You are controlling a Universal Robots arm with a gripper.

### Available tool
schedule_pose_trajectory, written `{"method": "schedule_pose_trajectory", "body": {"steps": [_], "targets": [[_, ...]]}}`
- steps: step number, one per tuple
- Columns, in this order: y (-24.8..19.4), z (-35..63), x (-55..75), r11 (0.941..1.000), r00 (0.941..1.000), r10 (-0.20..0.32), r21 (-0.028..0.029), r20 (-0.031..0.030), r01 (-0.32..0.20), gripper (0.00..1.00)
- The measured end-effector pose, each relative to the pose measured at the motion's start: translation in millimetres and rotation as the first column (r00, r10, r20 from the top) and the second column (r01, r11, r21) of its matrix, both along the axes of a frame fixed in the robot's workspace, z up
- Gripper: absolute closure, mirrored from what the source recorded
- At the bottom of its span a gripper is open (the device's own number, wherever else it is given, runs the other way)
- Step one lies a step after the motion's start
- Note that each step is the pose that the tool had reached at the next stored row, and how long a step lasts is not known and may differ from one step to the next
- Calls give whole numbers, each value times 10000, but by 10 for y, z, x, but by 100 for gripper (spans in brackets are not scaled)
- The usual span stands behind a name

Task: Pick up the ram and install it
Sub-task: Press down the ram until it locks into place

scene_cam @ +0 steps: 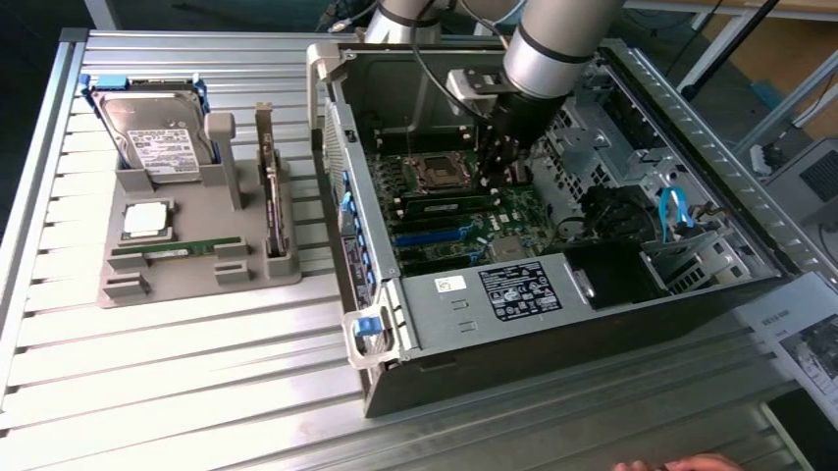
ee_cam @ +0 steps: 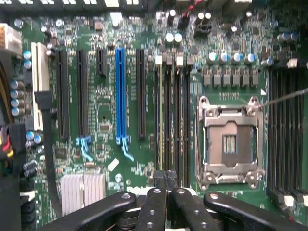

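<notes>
A ribbed metal table [scene_cam: 196,392] is carrying everything, with a dark floor running along the exterior view's left and wooden and grey furniture crowding the exterior view's right. The open computer case [scene_cam: 550,324] is lying on its side on the table, its green motherboard [scene_cam: 458,211] facing up. The robot arm [scene_cam: 556,44] is reaching down into the case from above. Beside the case, toward the exterior view's left, a grey parts holder [scene_cam: 196,280] is sitting on the table, carrying a hard drive [scene_cam: 157,137] upright in its blue frame, a dark expansion card [scene_cam: 273,196] standing on edge, and a square silver processor [scene_cam: 145,221] lying flat. The ram [scene_cam: 177,250] is lying in the holder's front groove, just below the processor, well apart from the arm. A person's fingertips [scene_cam: 681,463] are showing at the bottom edge.

The wrist view is looking straight down on the board: the gripper [ee_cam: 165,179] is hovering with its black fingers [ee_cam: 156,202] pressed together, clenched on nothing, just over the memory slots [ee_cam: 172,115]. Beside these are sitting the empty processor socket [ee_cam: 231,139] and, on the other side, a blue expansion slot [ee_cam: 120,96] among black ones.
</notes>
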State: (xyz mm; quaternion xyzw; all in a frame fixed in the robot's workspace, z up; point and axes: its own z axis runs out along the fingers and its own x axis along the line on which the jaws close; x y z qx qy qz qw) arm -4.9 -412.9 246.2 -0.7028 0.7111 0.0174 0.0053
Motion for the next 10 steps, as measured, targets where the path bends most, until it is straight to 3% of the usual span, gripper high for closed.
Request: {"method": "schedule_pose_trajectory", "body": {"steps": [10], "targets": [[0,0,-231,10000,10000,1,1,10,-1,90]]}}
